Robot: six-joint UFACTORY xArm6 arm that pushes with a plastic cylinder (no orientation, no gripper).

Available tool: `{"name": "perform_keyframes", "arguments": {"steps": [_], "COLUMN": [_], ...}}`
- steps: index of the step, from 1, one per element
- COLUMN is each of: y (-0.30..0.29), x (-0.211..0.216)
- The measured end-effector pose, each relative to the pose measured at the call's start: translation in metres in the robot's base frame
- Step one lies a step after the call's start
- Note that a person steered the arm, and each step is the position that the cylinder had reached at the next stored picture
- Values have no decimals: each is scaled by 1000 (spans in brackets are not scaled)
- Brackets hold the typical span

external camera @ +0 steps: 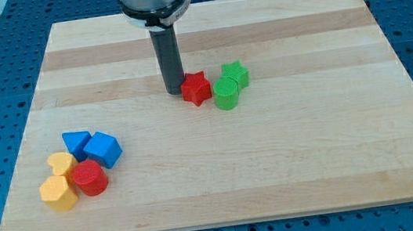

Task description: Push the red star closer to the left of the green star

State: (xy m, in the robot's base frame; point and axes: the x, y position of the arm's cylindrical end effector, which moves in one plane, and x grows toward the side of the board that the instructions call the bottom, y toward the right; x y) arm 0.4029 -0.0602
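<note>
Nearest the view's bottom, at about eight o'clock from the board's middle, a cluster sits well apart from the action: a yellow hexagon (pixel 58 193), a red cylinder (pixel 89 179), a yellow heart (pixel 61 164), a blue cube (pixel 102 149) and a blue triangular block (pixel 76 141). Farther up, my tip (pixel 175 92) has no jaws to open or shut; it simply presses against the red star (pixel 196 88) at that block's nine o'clock side. The red star already lies just beside the green cylinder (pixel 225 94), with the green star (pixel 234 75) at about two o'clock from it. The likely trouble: a straight push toward three o'clock drives the red star into the green cylinder, shoving it or spinning the red star off line. The red star has no real long axis; one arm seems to point toward six o'clock.
</note>
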Motion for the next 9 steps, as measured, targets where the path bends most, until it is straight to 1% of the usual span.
{"name": "perform_keyframes", "arguments": {"steps": [2,4,6,9], "y": [-20,-22,-15,13], "x": [2,42,36,35]}}
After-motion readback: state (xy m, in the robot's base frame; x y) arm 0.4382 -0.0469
